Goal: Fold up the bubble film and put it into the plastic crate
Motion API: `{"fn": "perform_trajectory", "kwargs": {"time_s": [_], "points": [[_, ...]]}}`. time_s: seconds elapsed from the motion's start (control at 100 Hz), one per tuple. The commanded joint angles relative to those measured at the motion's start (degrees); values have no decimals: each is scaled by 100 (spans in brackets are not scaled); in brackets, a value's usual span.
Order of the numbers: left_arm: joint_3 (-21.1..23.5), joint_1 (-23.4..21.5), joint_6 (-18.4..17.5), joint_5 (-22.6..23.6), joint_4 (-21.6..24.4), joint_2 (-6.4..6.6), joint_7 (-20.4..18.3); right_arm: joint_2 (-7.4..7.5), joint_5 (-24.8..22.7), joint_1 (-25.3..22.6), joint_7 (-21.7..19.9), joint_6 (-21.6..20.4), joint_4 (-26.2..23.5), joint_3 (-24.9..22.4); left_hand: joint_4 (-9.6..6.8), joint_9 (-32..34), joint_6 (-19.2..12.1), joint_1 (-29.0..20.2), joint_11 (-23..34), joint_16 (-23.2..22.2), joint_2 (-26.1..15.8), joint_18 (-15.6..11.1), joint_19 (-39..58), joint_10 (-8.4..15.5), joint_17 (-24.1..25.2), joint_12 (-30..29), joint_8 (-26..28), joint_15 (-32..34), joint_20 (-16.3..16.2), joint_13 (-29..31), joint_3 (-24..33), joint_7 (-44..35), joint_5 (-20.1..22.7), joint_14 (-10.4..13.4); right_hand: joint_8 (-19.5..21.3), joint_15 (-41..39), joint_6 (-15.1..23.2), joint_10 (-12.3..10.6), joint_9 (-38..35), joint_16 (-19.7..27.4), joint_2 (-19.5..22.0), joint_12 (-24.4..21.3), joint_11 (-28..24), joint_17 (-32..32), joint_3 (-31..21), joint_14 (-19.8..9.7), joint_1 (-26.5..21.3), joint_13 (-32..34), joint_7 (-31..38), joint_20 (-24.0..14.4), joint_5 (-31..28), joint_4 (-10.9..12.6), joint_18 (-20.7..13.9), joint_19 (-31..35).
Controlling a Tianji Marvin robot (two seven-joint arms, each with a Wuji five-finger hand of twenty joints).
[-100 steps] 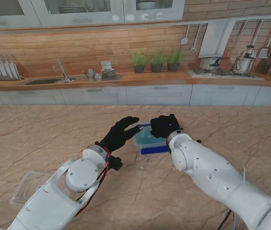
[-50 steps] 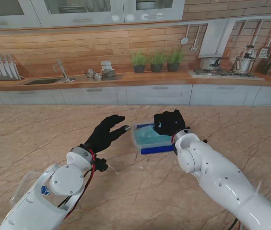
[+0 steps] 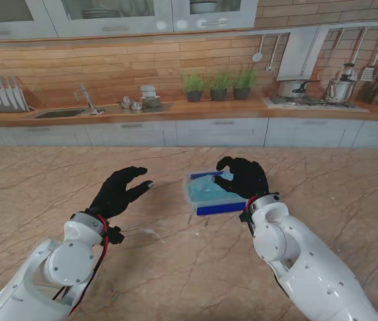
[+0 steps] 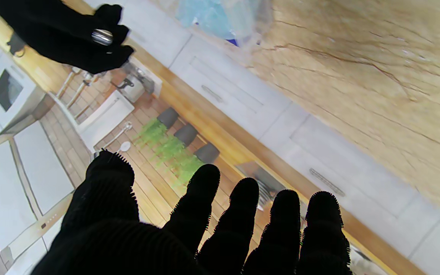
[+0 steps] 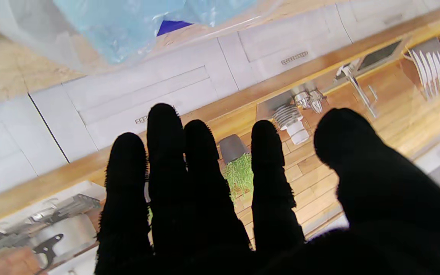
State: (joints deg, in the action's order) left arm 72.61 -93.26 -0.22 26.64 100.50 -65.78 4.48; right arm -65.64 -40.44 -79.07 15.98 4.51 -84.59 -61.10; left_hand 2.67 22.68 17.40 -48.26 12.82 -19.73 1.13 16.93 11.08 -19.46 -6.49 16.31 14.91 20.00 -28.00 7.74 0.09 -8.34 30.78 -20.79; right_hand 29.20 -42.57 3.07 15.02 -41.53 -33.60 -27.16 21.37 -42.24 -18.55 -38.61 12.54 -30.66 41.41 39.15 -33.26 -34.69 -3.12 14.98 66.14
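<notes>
Crate (image 3: 215,204) sits mid-table, clear plastic with blue clips, with the bubble film (image 3: 205,188) lying folded in it as a pale translucent wad that covers most of the opening and rides slightly over the rim. Left hand (image 3: 117,191) hangs over the marble table (image 3: 55,180), well to the left of the crate, not touching it; fingers loosely spread, thumb apart from the other 4, nothing in the palm. Right hand (image 3: 244,177) is at the crate's right-far corner, fingers curled a little over the film's edge; from the stand view I can't tell whether the fingertips touch the film or just hover next to it. Left wrist view: left hand's 5 fingers (image 4: 243,214) are splayed with clear gaps, empty, with the right hand (image 4: 67,38) and the film (image 4: 220,15) visible across from it. Right wrist view: right hand's fingers (image 5: 166,160) are extended, 3 close together, the 4th and the thumb set off; nothing pinched between them, and the film (image 5: 136,26) with a bit of blue clip (image 5: 172,26) sits beyond the fingertips. Both arms come up from the near corners, forearms clear of the crate.
</notes>
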Motion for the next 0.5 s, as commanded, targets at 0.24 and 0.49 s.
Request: {"fn": "perform_trajectory", "kwargs": {"time_s": [0.24,0.49], "points": [[633,-543,-192,986,148,180,-10,-179,580,-913,304,-298,-614,-242,-148,509,-255,345,-56,-605,280,692,3756,-82,296,165,153,612,-526,961,-113,-575,-374,-481,125,477,-56,56,568,206,504,-121,334,224,540,-37,92,-387,-476,-109,629,283,-128,-554],[1239,-1069,-245,1012,470,310,-758,-227,1220,-1389,268,-754,-893,-365,-158,755,-286,321,-66,-572,303,629,4257,-41,525,261,445,526,-121,970,-99,-934,-539,-411,115,839,-135,-16,1203,286,284,-207,588,321,712,-185,332,-609,-645,-96,1566,271,-247,-1165]]}}
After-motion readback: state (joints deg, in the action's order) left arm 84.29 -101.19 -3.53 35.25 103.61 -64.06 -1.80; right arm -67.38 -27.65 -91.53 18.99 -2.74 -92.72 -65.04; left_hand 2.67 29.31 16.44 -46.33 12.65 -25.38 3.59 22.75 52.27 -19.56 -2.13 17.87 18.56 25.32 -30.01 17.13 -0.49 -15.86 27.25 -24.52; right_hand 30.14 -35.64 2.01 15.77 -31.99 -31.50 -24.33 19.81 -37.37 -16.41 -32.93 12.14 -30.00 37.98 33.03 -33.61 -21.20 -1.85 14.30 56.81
